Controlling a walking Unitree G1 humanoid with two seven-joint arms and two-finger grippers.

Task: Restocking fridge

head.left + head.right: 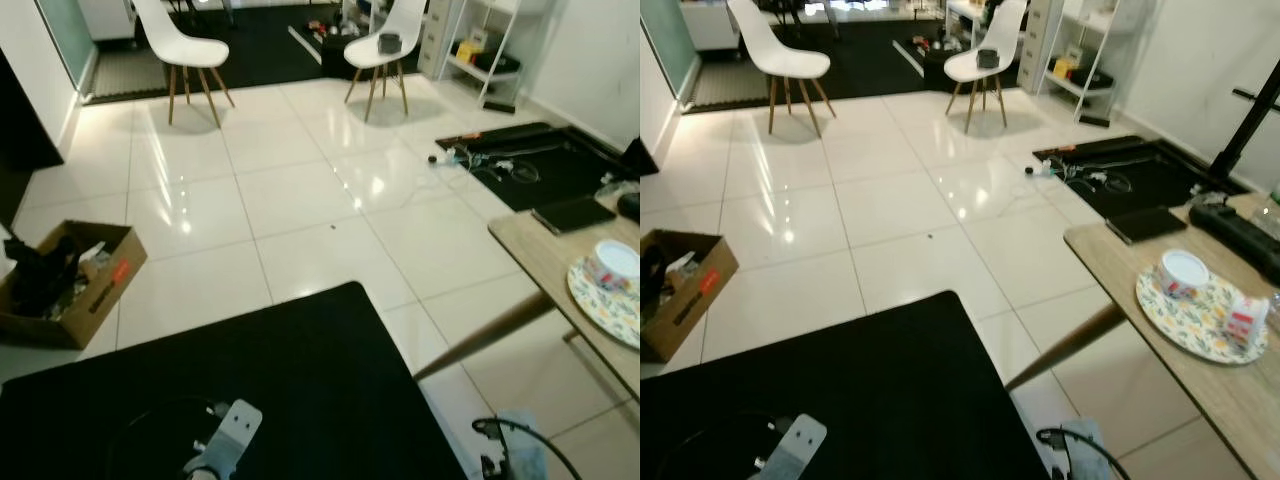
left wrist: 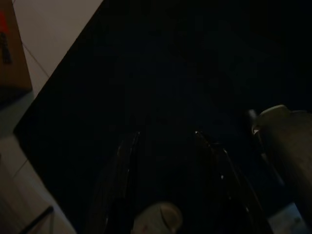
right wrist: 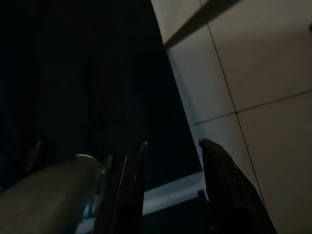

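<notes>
- Both our grippers hang idle over a black surface [image 1: 300,380]: left gripper [image 2: 170,161] and right gripper [image 3: 170,165] each spread apart, holding nothing.
- We see no fridge or stock to load.
- Risk, we judge: walking on could clip the wooden table [image 1: 1110,260] at right.
- Count: two white chairs [image 1: 190,50], one cardboard box [image 1: 100,290] at left, one floral plate [image 1: 1200,320], two cups [image 1: 1183,272].

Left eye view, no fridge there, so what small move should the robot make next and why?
Probably turn to look for the fridge. Ahead lie white floor tiles, two white chairs, a cardboard box and a wooden table; both arms hang idle.
</notes>
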